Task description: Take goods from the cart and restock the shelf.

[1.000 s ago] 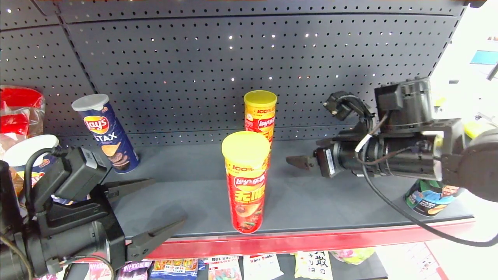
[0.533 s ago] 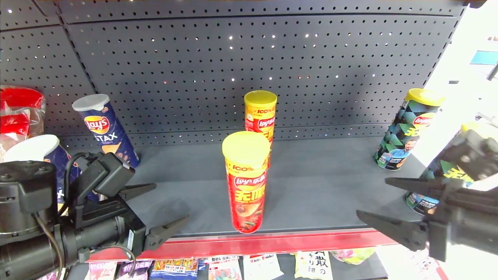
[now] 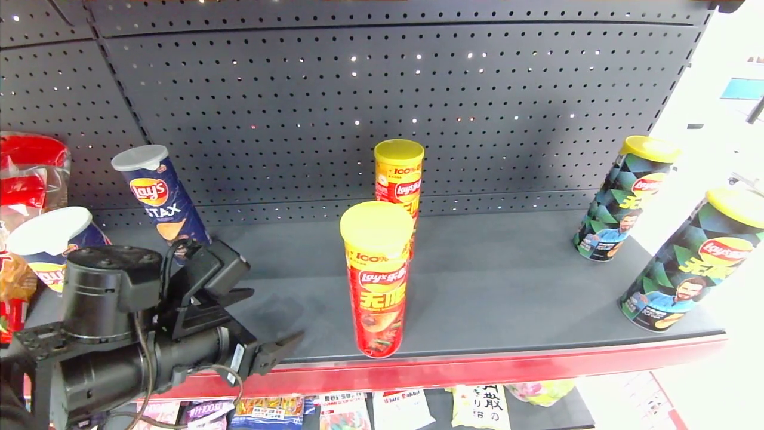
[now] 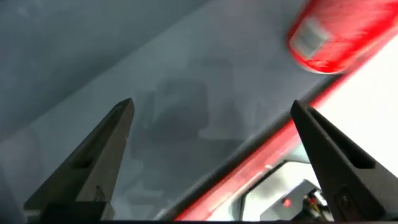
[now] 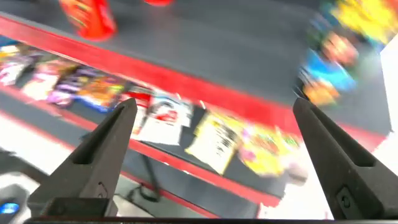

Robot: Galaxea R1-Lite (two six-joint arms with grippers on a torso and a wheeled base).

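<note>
While the left gripper [image 3: 273,319] hangs over the front-left part of the dark grey metal shelf [image 3: 477,280], jaws spread wide and empty, a red cylindrical chip tube with a yellow lid [image 3: 377,280] stands upright at the front edge, mid-shelf. A second red tube [image 3: 399,176] stands behind it. Two blue tubes with white lids [image 3: 161,203] occupy the left end, and two green-and-black tubes with yellow lids [image 3: 686,280] the right end (one at the front corner). The right gripper [image 5: 212,102], jaws likewise spread, faces the shelf's red front lip [image 5: 236,99] and blurred packets [image 5: 217,140] below.
</note>
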